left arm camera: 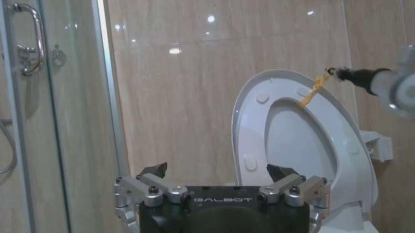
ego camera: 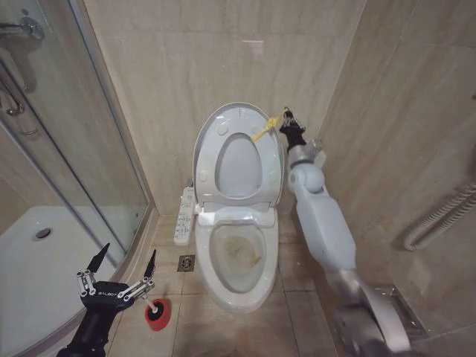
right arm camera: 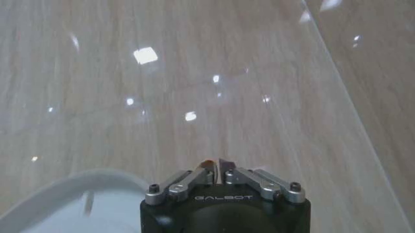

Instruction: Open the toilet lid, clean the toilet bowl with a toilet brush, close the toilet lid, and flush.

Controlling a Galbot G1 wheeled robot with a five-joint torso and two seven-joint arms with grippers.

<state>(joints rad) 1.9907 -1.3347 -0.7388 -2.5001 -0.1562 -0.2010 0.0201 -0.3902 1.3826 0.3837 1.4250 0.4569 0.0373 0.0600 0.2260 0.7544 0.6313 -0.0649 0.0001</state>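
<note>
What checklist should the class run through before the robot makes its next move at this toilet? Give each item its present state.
1. Toilet lid raised against the wall: ok.
2. Right gripper shut on the yellow loop at the lid's top edge: ok.
3. Toilet bowl uncovered, brownish stains showing: ok.
4. Left gripper open, beside the shower enclosure: ok.
5. Toilet brush in the red holder cup on the floor, not yet gripped: not ok.
6. Lid stays up if released: cannot tell.

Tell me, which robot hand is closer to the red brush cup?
Left. The left gripper is held level, well above the floor where the red cup stands; the right gripper is up at the raised lid, pinching its yellow loop.
</note>
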